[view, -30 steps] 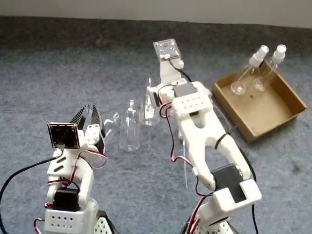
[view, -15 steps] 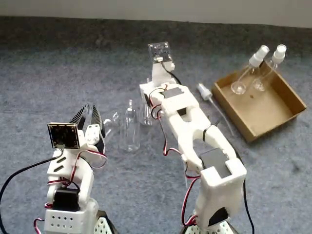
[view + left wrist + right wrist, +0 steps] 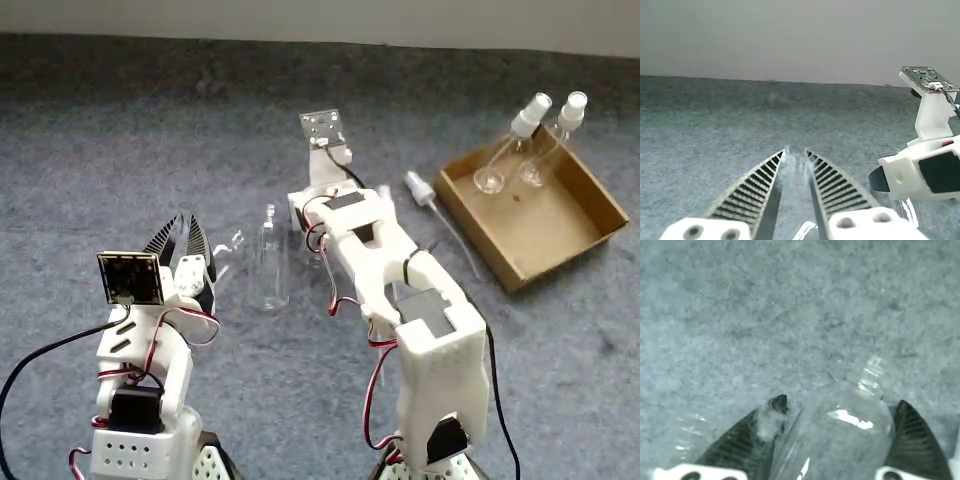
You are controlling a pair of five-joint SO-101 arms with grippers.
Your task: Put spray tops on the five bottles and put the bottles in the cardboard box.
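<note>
The right arm (image 3: 400, 290) stretches across the grey, carpet-like counter (image 3: 120, 130). Its wrist view shows the right gripper (image 3: 841, 404) with its black ribbed jaws spread wide on either side of a clear plastic bottle without a top (image 3: 850, 435). The bottle sits between the jaws, but the pictures do not show whether either jaw presses on it.

In the high view a second clear bottle (image 3: 270, 265), also uncapped, lies on its side on the counter between the two arms.

The left gripper (image 3: 180, 240) is held near this second bottle, apart from it. In the left wrist view the left gripper (image 3: 796, 151) has its jaws slightly apart, with a narrow gap at the tips and nothing plainly held.

A loose white spray top (image 3: 418, 187) with a thin tube lies on the counter between the right arm and the shallow brown cardboard box (image 3: 555, 220), just beside the box's rim.

Inside the box lie two clear bottles fitted with white spray tops (image 3: 505, 150) (image 3: 548, 145). They are side by side, with their tops reaching over the far rim.
</note>
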